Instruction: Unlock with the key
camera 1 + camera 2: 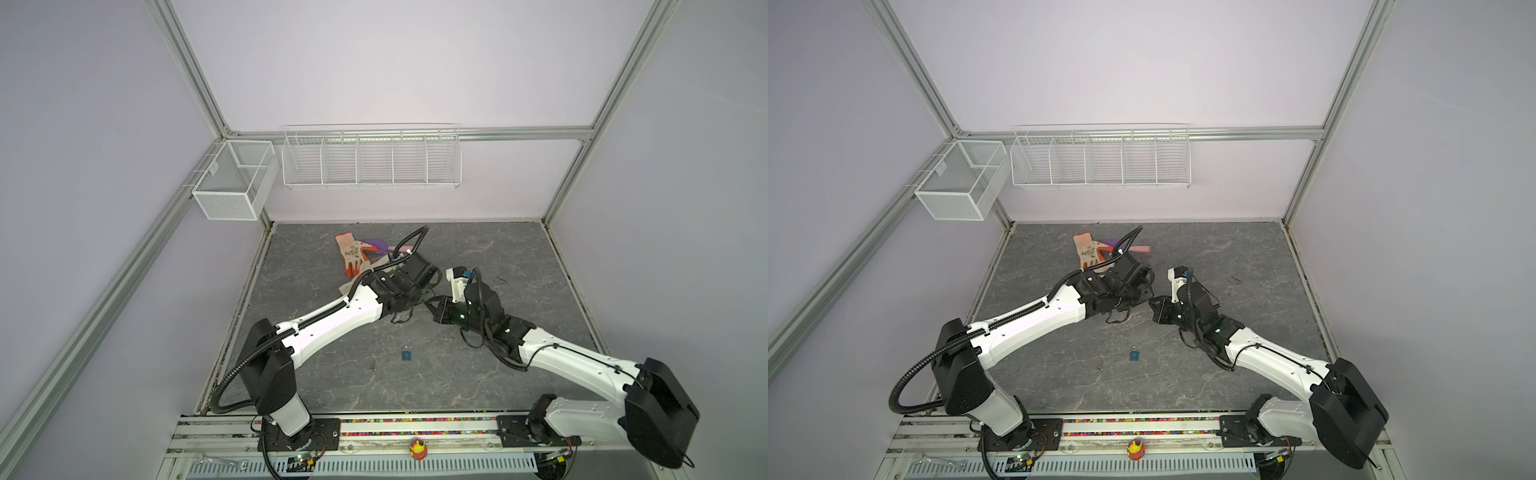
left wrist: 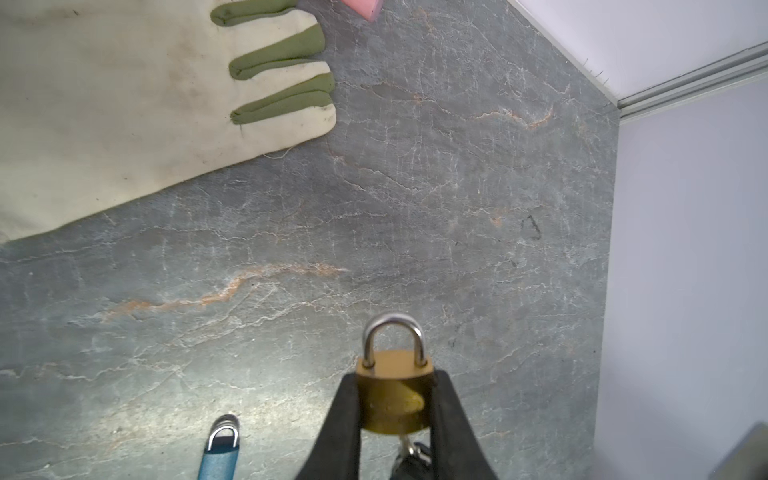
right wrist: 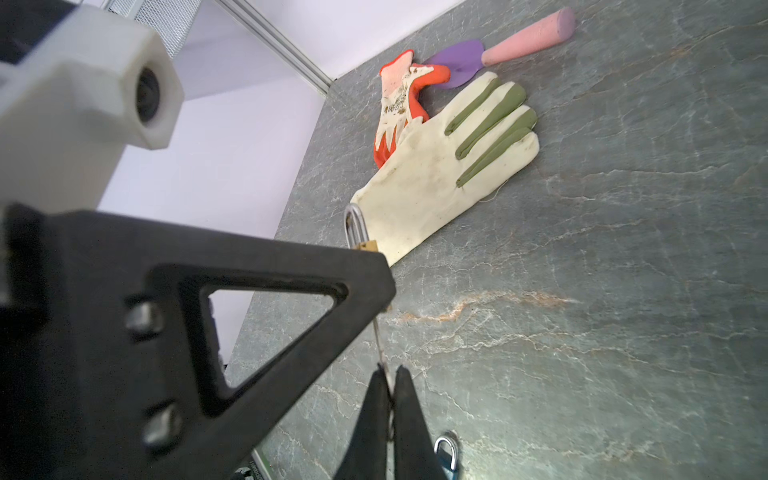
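My left pincer (image 2: 397,378) is clamped on the small brass padlock (image 2: 392,401), above the grey veined stone-look tabletop (image 1: 415,386). My right pincer (image 3: 389,373) is pressed together on the thin metal key (image 3: 379,345) at the lock's base. Around us stand pale lilac walls (image 1: 395,62) and aluminium frame rails (image 1: 523,133).

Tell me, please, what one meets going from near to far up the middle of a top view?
Red-and-yellow stop button → small blue padlock → orange-and-white work glove → white wire rack on the back wall.
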`<act>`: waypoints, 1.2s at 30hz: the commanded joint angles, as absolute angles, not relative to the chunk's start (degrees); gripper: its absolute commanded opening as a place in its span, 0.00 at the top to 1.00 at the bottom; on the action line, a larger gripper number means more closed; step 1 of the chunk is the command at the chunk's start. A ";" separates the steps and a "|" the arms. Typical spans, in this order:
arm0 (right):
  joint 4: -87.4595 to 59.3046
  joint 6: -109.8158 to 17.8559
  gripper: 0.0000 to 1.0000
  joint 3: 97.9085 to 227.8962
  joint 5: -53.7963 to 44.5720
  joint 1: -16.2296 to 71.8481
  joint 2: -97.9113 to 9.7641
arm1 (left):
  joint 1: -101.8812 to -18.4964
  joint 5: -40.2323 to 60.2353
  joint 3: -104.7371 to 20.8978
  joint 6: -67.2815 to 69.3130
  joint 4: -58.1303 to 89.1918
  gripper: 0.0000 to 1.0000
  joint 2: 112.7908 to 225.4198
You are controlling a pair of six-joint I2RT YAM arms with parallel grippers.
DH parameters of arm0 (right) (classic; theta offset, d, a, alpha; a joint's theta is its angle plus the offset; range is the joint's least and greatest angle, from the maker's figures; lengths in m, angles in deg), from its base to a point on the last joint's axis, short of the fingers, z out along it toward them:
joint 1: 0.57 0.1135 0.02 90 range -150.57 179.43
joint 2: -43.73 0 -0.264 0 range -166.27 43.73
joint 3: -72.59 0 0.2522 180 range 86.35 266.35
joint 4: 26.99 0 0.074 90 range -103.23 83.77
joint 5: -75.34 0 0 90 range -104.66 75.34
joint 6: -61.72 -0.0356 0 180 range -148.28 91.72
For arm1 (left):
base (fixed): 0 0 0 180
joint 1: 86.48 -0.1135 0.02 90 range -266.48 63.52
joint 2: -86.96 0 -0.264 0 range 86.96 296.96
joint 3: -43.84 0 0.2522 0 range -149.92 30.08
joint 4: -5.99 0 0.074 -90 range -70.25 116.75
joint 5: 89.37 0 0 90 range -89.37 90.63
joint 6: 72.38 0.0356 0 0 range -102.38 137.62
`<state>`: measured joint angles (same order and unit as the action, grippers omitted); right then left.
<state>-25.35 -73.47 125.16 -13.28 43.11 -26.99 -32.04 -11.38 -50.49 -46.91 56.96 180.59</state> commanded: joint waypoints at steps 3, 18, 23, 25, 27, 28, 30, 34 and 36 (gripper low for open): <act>-38.79 -73.02 0.94 124.31 -17.85 43.73 -26.39 | -31.37 -4.55 -46.75 -51.64 53.00 1.00 177.37; -38.45 -67.96 0.94 126.76 -16.01 43.72 -27.49 | -31.37 -3.16 -45.19 -51.39 51.76 1.00 175.60; -33.55 -66.41 0.94 129.62 -9.62 42.79 -27.58 | -31.37 -5.08 -44.98 -48.47 52.74 1.00 174.57; -31.52 -65.64 0.94 130.53 -7.99 42.77 -27.74 | -31.37 -4.53 -45.22 -47.44 52.37 1.00 174.47; -28.46 -65.16 0.94 131.18 -9.73 42.85 -26.94 | -31.37 -4.87 -45.24 -47.16 52.63 1.00 174.16; -26.67 -64.57 0.94 131.72 -10.96 43.15 -26.49 | -31.37 -5.26 -45.19 -47.30 52.58 1.00 173.89; -24.73 -63.92 0.94 132.60 -13.25 44.02 -26.15 | -31.37 -4.89 -45.22 -47.48 51.70 1.00 173.61; -24.68 -65.59 0.94 133.28 -14.28 45.26 -26.82 | -30.90 -3.68 -46.12 -48.14 51.19 1.00 173.39; -25.01 -66.51 0.94 133.37 -14.49 45.68 -27.19 | -30.56 -3.29 -46.37 -48.28 51.25 1.00 173.45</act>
